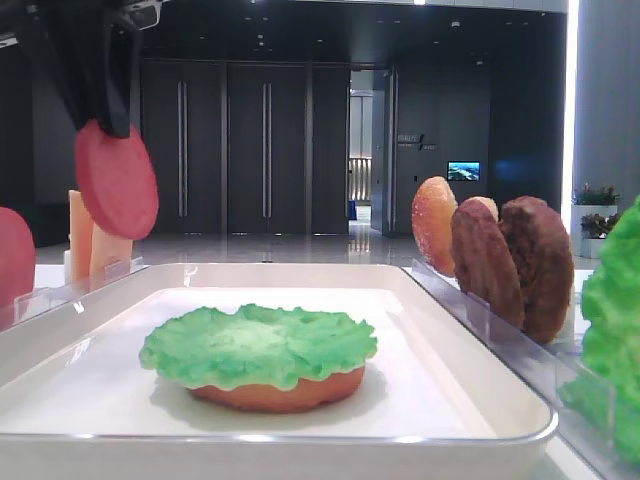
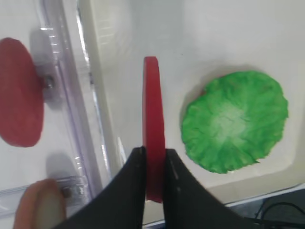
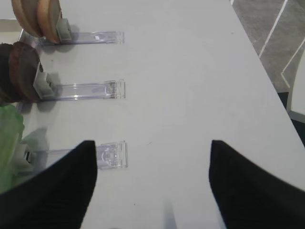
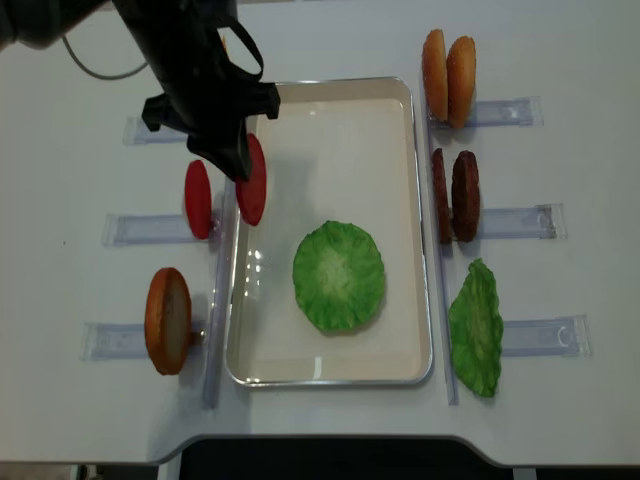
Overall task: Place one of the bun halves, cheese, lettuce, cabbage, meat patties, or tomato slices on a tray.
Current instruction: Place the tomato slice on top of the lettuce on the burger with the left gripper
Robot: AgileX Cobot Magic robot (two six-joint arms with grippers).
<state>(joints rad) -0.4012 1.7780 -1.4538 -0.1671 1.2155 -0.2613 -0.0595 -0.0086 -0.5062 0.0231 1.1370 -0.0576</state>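
Left wrist view is showing the left gripper (image 2: 153, 164) pinching a tomato slice (image 2: 153, 125) edge-on above the tray's (image 2: 143, 43) rim, keeping it vertical for laying onto the lettuce (image 2: 234, 120), while the right gripper (image 3: 152, 176) is idling spread.

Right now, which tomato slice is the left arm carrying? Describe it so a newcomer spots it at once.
Start at the white tray in the middle of the table and go to its left rim. There a tomato slice hangs on edge, pinched in the left end effector above the rim. Its twin tomato slice in the rack stands just outside the tray in a clear holder, with nothing gripping it.
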